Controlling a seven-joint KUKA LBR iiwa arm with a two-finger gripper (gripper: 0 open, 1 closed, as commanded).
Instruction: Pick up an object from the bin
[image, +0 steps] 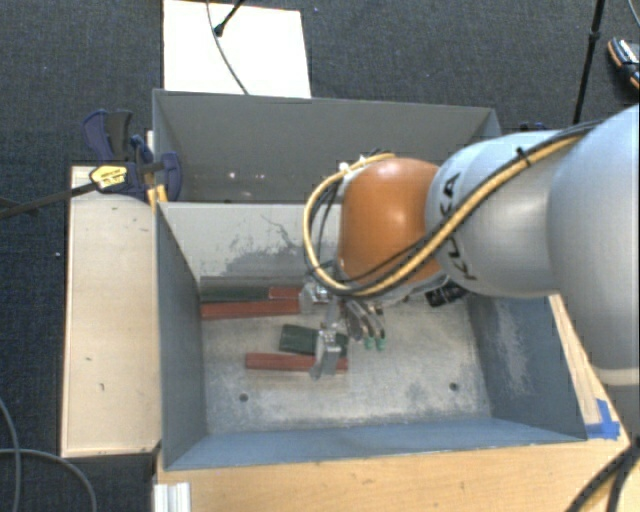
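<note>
Red bar (270, 362) and seemingly green block (296, 340) lie beneath the arm (520, 220).

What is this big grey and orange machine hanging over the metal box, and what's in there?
That is a robot arm reaching in from the right; one camera looks down from above, slightly sideways. The orange dome covers its wrist. Its pincer is down near the floor of the grey bin, by a dark green block and a reddish-brown bar. A long reddish bar and a dark bar lie further left. Whether it grips anything, I cannot tell.
</note>
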